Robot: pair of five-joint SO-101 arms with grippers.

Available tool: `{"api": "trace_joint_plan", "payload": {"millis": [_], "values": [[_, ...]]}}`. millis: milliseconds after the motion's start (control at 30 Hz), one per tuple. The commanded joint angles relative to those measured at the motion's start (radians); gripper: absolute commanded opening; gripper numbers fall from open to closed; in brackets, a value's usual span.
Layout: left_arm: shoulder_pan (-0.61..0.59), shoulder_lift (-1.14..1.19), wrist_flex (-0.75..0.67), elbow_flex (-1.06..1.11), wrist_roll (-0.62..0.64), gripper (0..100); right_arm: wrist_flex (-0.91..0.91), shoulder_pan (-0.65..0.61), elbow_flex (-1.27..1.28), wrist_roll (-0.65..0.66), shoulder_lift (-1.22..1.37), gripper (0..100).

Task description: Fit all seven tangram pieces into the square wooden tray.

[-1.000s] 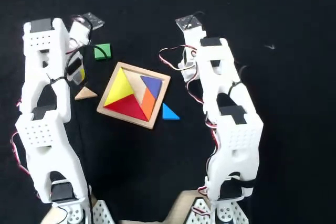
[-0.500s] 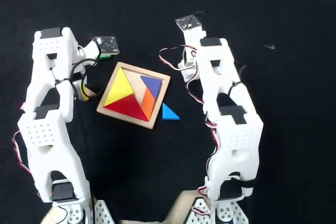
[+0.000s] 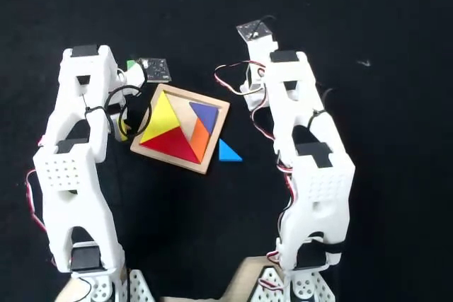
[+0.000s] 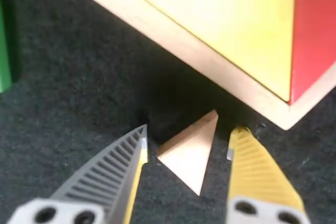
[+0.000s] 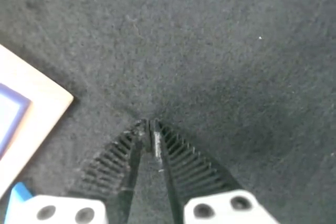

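A green piece (image 4: 4,40) lay loose on the surface (image 3: 368,175), beyond the left pincer (image 4: 190,132), probably waiting its turn. That pincer stood open, about wide enough to straddle the wood triangle (image 4: 189,153). The triangle lay flat between its two fingers, and I could not tell whether either tip touched it. It gripped nothing yet. The pose read as lining up for a pick, since this piece belongs in the tray (image 4: 210,59). The tray's rim ran just ahead of the fingertips, so the triangle was crowded against it. Beyond the rim sat the yellow piece (image 4: 220,9) and the red piece (image 4: 315,30), already seated. Bare wood showed in the tray, so I judged the job part done. A blue triangle (image 3: 227,151) lay outside the tray on its far side, nearer the right pincer (image 5: 148,126). That pincer was closed on nothing, tips low over bare surface, a tray corner off to its side. It looked parked clear of the work.
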Motion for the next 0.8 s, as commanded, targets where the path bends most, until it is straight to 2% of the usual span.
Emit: {"api": "trace_joint_plan", "payload": {"millis": [0,367,567,767], "values": [[-0.013,-0.002,0.0,-0.005,-0.107,25,-0.008,-0.011,-0.05,0.009,-0.005,1.1],[-0.059,-0.002,0.002,-0.022,-0.127,25,-0.008,-0.011,-0.05,0.009,-0.005,1.1],[-0.081,0.009,0.141,-0.14,-0.161,25,-0.009,-0.012,-0.05,0.009,-0.004,1.1],[-0.053,0.032,0.152,-0.162,-0.161,24,-0.009,-0.012,-0.05,0.009,-0.004,1.1]]}}
